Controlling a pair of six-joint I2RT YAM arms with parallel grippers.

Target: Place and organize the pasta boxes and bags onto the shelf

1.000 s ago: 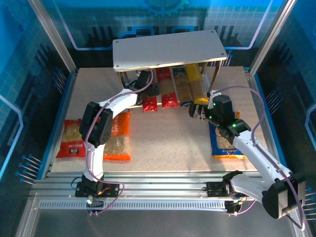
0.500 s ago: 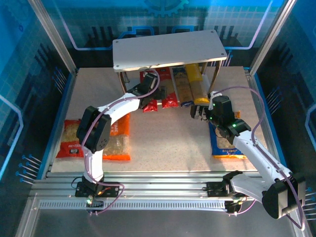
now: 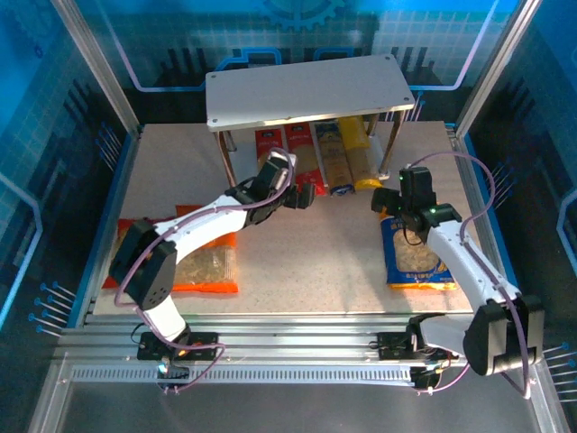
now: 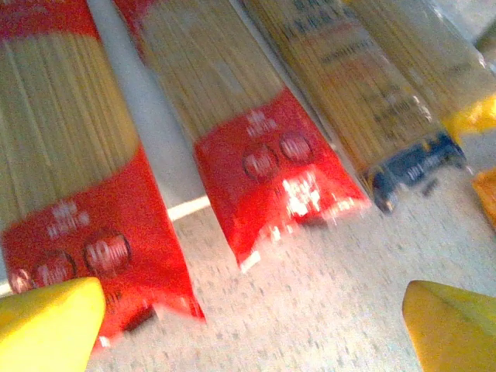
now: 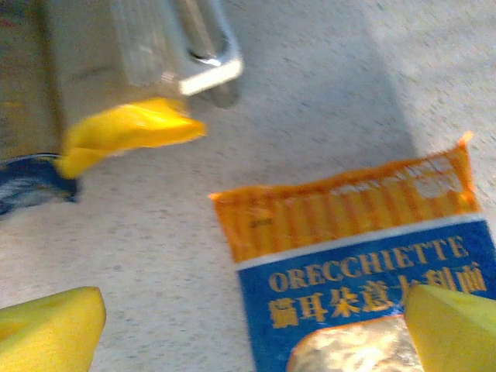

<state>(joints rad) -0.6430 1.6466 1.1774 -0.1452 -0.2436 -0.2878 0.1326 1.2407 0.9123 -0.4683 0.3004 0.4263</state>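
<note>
Left fingers (image 4: 46,322) apart before red spaghetti packs (image 4: 271,170), right fingers (image 5: 46,325) apart over blue bag (image 5: 372,279).

Blue panel walls (image 3: 45,135), speckled beige tabletop (image 3: 306,253), aluminium rails (image 3: 297,329)

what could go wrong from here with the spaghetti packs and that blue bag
1. The left fingers are open right by the red spaghetti packs, whose ends poke past the shelf's lower board; a nudge might skew the row.
2. The right fingers hover over the crimped end of the blue bag; gripped there, the puffy bag may sag or slip.
3. The shelf leg and yellow pack sit close by, so a lifted bag could catch them.
</note>
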